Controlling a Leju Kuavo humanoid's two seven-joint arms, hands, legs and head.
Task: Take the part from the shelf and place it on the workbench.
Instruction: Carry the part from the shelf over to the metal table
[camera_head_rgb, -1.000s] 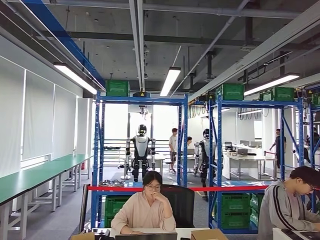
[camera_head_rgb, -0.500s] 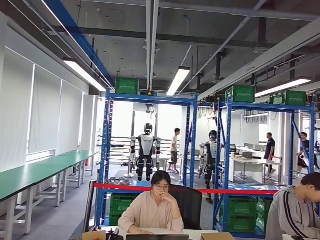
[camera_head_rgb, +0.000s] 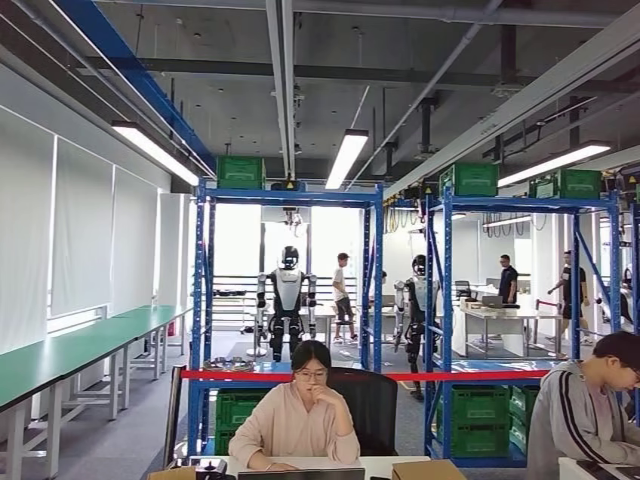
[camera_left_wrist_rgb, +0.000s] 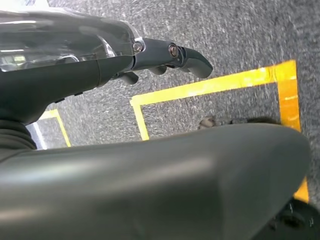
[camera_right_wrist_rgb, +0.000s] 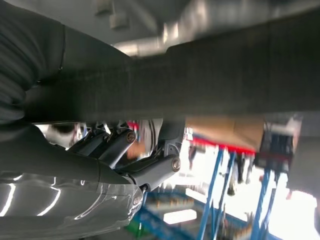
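Two blue steel shelves (camera_head_rgb: 373, 290) stand ahead in the head view, beyond a red tape barrier (camera_head_rgb: 362, 376). Some flat metal pieces (camera_head_rgb: 226, 364) lie on the left shelf's low level; I cannot tell which is the part. Long green-topped workbenches (camera_head_rgb: 75, 345) run along the left wall. My left hand (camera_left_wrist_rgb: 75, 80) hangs over grey floor with its fingers (camera_left_wrist_rgb: 188, 54) stretched out and nothing in them. My right hand (camera_right_wrist_rgb: 75, 155) also holds nothing, its fingers (camera_right_wrist_rgb: 158, 170) apart from the thick thumb.
A person (camera_head_rgb: 294, 420) sits at a desk right in front of me, another person (camera_head_rgb: 589, 410) at the right. Green crates (camera_head_rgb: 475, 410) fill the shelves' bottom levels. Two other robots (camera_head_rgb: 287, 300) and walking people stand behind the shelves. Yellow tape (camera_left_wrist_rgb: 211, 85) marks the floor.
The whole picture swayed right and then back left, so my camera moved. People in the background at the right have walked on. The seated people stay put.
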